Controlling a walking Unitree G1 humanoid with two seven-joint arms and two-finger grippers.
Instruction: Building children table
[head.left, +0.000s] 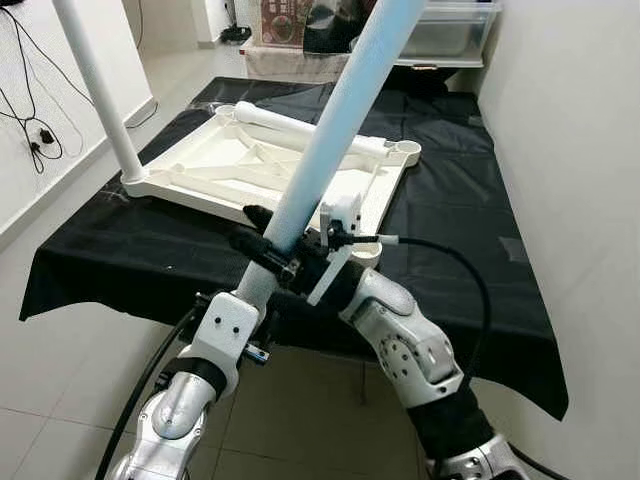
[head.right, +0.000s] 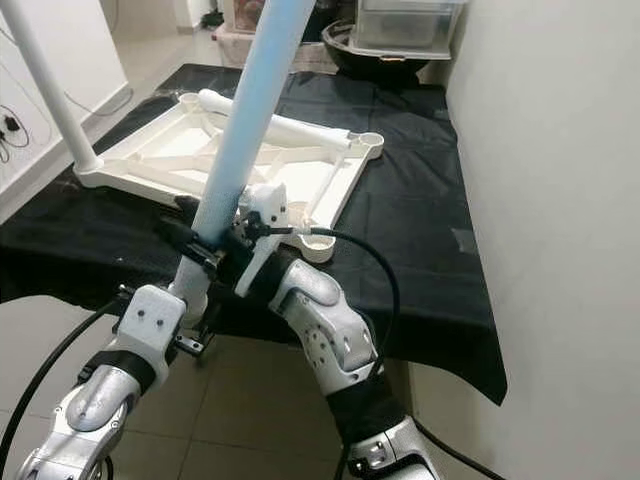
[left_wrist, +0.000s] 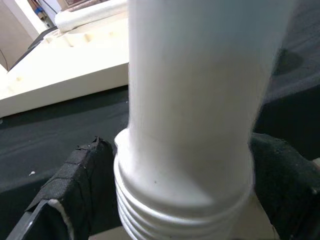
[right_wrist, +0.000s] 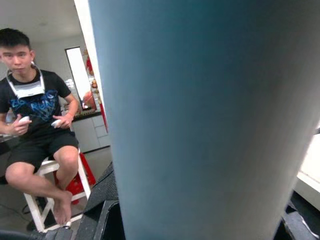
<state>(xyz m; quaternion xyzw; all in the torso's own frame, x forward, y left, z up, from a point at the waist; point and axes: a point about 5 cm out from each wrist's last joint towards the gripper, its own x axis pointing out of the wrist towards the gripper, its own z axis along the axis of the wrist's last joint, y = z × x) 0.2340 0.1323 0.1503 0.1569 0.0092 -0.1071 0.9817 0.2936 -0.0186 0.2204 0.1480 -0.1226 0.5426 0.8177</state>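
- Both my grippers, left gripper (head.left: 262, 240) and right gripper (head.left: 312, 262), clamp the long white plastic table leg (head.left: 340, 130), tilted.
- Upside-down white plastic tabletop (head.left: 215, 160) lies on the black-clothed table (head.left: 450, 200) beyond.

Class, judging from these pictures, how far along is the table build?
Done: one leg stands fitted in a corner of the upturned tabletop. In hand: both the left gripper and right gripper grip a second leg. Left: fitting it, then the leg lying on the tabletop.

table (head.left: 470, 190) (black cloth) | white tabletop (head.left: 215, 170) lying upside down
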